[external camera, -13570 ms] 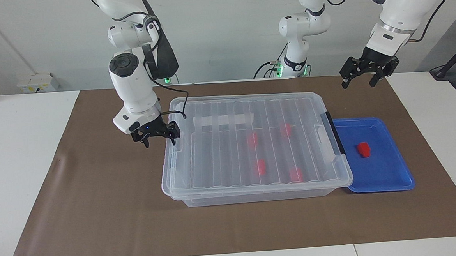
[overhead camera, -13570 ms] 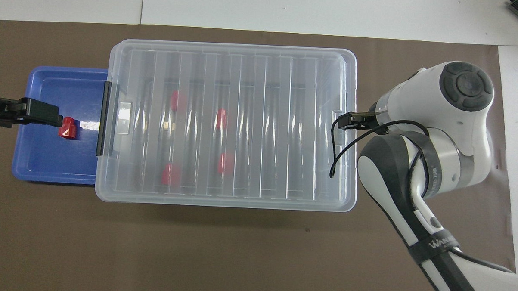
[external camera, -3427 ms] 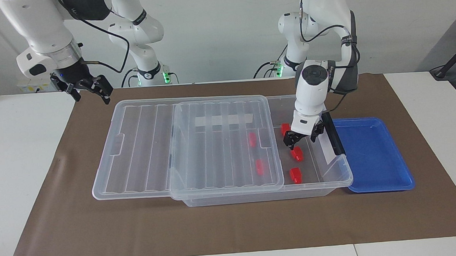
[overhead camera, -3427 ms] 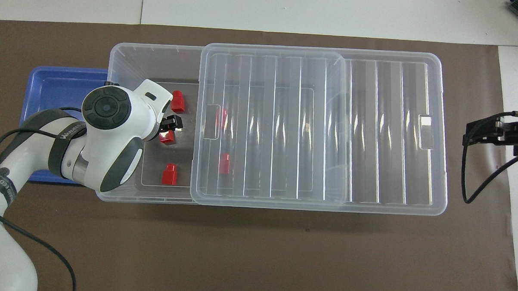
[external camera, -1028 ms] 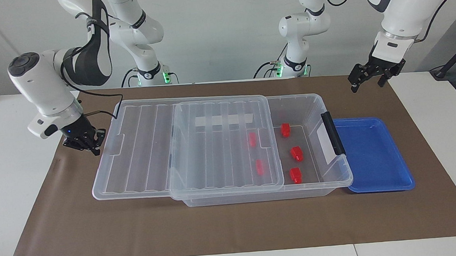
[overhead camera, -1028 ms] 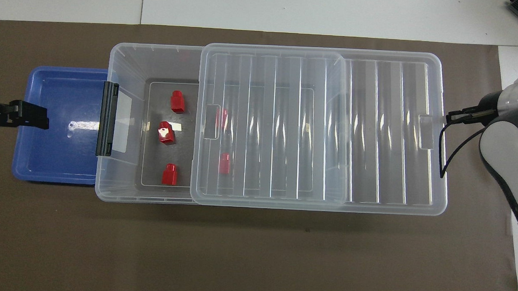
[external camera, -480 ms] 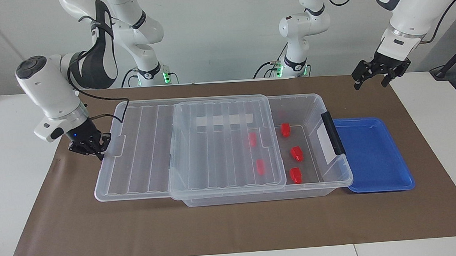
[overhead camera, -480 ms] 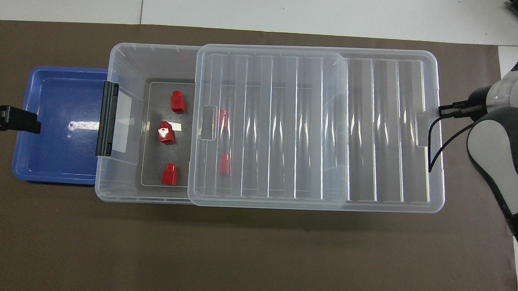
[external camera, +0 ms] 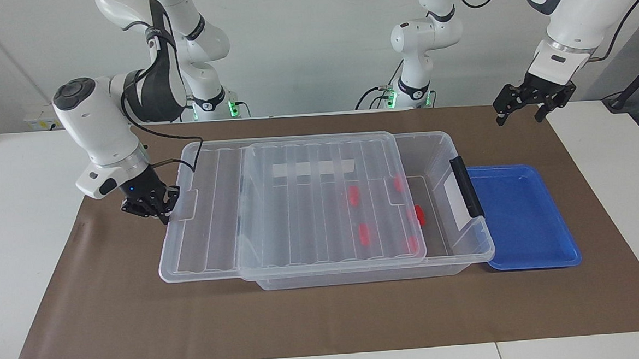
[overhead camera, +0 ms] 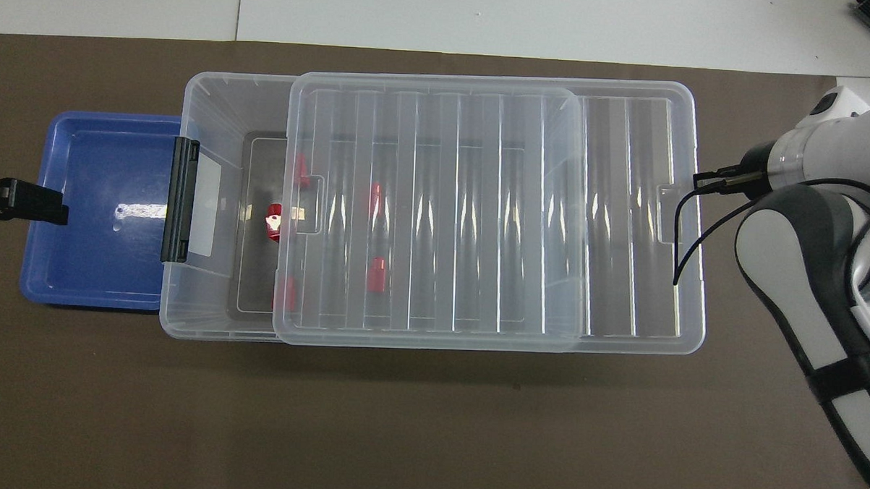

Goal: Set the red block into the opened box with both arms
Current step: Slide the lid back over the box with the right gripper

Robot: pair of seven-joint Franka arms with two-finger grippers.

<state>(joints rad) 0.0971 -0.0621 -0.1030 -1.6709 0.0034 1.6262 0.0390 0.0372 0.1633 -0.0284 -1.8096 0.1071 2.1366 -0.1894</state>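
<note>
The clear box (external camera: 442, 147) (overhead camera: 215, 114) holds several red blocks. One red block (external camera: 420, 213) (overhead camera: 271, 221) shows in the narrow uncovered gap by the black handle; the rest lie under the ribbed lid (external camera: 299, 213) (overhead camera: 436, 208). The lid rests on the box and overhangs it toward the right arm's end. My right gripper (external camera: 157, 209) (overhead camera: 699, 183) is shut, low at the lid's overhanging end, and its tips touch the notch in that edge. My left gripper (external camera: 518, 118) (overhead camera: 61, 206) hangs open and holds nothing, over the blue tray's outer rim.
An empty shallow blue tray (external camera: 525, 245) (overhead camera: 87, 268) sits against the box's handle end. A brown mat (external camera: 327, 321) covers the table under everything. The right arm's cable loops over the lid's end.
The right gripper has moved toward the left arm's end and the lid has slid with it, now covering most of the opening and the blocks. The left gripper has barely moved.
</note>
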